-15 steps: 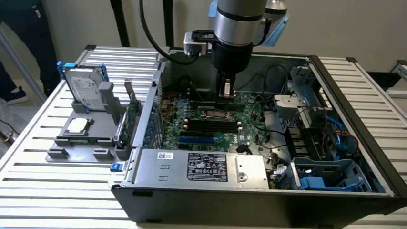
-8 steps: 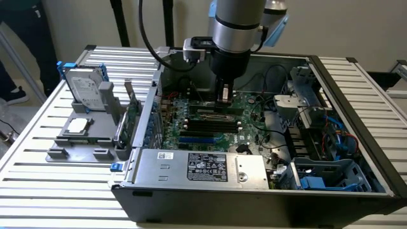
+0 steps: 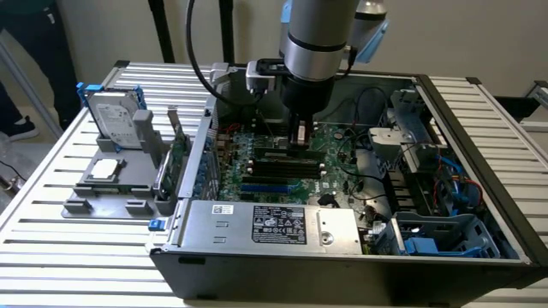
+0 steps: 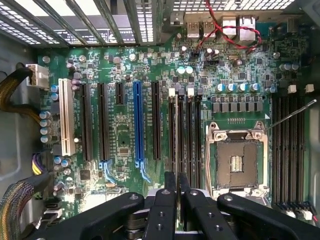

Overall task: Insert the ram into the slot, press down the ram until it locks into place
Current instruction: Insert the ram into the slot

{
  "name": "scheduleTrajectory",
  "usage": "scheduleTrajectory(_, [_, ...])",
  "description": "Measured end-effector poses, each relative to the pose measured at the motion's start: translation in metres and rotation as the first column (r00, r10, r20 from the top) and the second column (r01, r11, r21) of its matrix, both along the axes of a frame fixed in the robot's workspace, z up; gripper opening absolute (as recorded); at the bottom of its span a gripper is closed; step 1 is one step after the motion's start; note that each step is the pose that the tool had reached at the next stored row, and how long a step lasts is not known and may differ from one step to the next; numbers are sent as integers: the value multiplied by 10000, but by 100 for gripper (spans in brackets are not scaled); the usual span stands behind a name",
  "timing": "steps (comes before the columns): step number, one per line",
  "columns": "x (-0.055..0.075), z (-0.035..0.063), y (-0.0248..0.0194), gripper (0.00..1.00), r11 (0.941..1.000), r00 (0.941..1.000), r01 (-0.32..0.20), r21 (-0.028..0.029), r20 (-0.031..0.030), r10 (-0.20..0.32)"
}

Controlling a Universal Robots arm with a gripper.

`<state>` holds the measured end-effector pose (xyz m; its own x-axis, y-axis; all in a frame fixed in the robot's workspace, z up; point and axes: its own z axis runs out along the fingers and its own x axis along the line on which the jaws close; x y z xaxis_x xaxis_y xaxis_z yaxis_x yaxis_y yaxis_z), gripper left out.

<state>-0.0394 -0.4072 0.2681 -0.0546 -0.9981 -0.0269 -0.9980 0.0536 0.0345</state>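
Four black memory strips lie side by side next to one square silver socket (image 4: pixel 235 160). The ram (image 4: pixel 176 135) shows only as a thin edge-on line held above the slots, its near end hidden under the tool (image 4: pixel 177 186). Two fingers (image 4: pixel 169 192) sit narrow, almost together, pinching the ram.

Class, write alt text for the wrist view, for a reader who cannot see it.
The gripper hangs over a green motherboard, lined up with the black memory slots beside the open silver processor socket. A blue slot and a white slot run parallel to them further along the board.
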Motion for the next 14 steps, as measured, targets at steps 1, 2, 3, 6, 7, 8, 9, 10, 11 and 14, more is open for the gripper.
scheduleTrajectory(1, [0,-19,0,13,10000,10000,0,0,0,0])
scheduleTrajectory(2, [0,-38,0,13,10000,10000,0,1,0,0])
scheduleTrajectory(3, [0,-56,0,13,10000,10000,0,0,0,0])
scheduleTrajectory(6, [0,-110,0,13,10000,10000,1,-1,0,-1])
scheduleTrajectory(7, [0,-128,0,13,10000,10000,2,-1,0,-2])
scheduleTrajectory(8, [0,-146,0,13,10000,10000,2,-5,-1,-2])
scheduleTrajectory(9, [1,-165,0,13,10000,10000,1,-10,-1,-1])
scheduleTrajectory(10, [2,-183,0,13,10000,10000,1,-16,0,-1])
scheduleTrajectory(11, [3,-202,0,13,10000,10000,0,-25,0,0])
scheduleTrajectory(14, [3,-246,8,13,10000,10000,1,-71,5,-1])
